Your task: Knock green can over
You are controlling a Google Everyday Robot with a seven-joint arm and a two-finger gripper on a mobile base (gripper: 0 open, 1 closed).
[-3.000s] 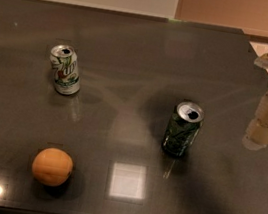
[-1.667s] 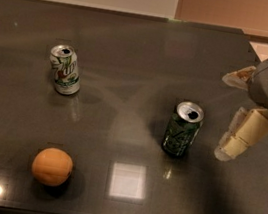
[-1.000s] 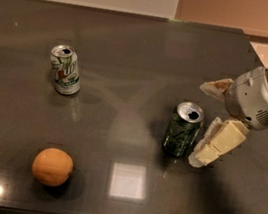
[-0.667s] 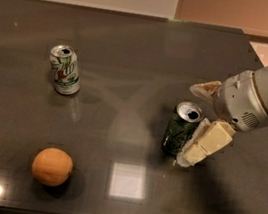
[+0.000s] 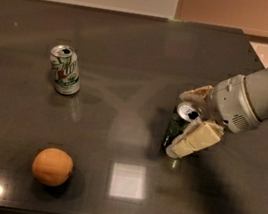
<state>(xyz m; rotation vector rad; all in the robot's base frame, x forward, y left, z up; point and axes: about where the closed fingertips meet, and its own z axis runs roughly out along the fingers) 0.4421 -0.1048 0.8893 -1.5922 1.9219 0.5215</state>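
At desk (image 5: 133,48) right, we found pincer (image 5: 179,122) spread open astride green can (image 5: 190,112); can looked upright, not yet toppled; we judged sideways shove remained.

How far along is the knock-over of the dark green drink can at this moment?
Done: the approach. The gripper is at the dark green drink can, with one pale finger on each side of it. In hand: the near finger appears to lie against the can's side. Left: the tipping itself; the can is not on its side yet.
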